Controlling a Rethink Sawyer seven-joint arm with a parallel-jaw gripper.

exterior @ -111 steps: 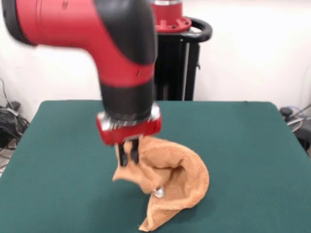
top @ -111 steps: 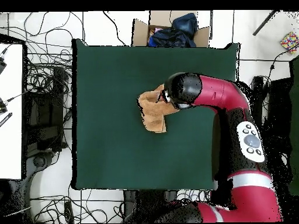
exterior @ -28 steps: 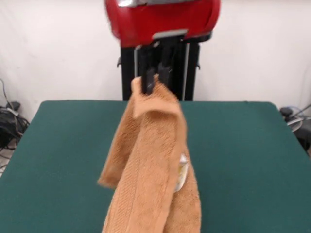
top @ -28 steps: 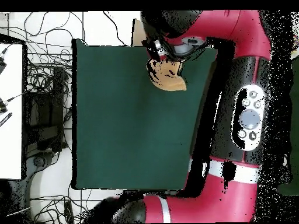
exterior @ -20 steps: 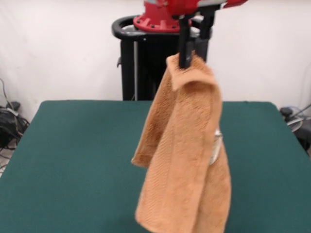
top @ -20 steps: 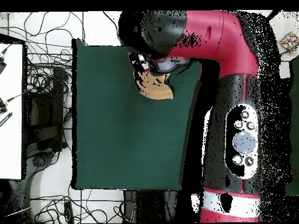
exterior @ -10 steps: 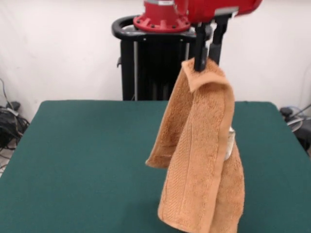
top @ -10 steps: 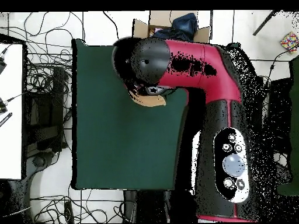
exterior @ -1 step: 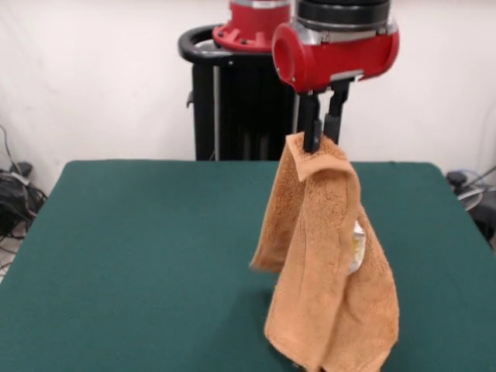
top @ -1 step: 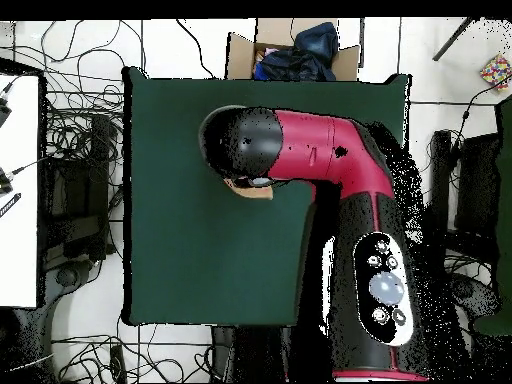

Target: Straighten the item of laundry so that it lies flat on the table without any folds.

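in the front view the large dark green cloth-covered table [exterior @ -1 step: 132, 256] fills the lower part, and its left half is bare. more to the right, the light orange-tan terry towel [exterior @ -1 step: 329, 263] hangs in the air over the table, held up by one top corner. it falls in long vertical folds, narrow at the top and wider below. one loose edge sticks out on its left side about halfway down. a small white tag [exterior @ -1 step: 356, 242] shows between two layers on its right side. the lowest part of the towel reaches the bottom edge of the picture, so i cannot tell if it touches the table there. above it, the black two-fingered gripper [exterior @ -1 step: 322, 128] under the red wrist is pinched closed on the folded top corner of the towel.

in the overhead view the red and black arm [top @ -1 step: 330, 180] covers almost all of the towel; only a small tan piece [top @ -1 step: 250, 189] shows under the black wrist, over the middle part of the table [top @ -1 step: 170, 230].
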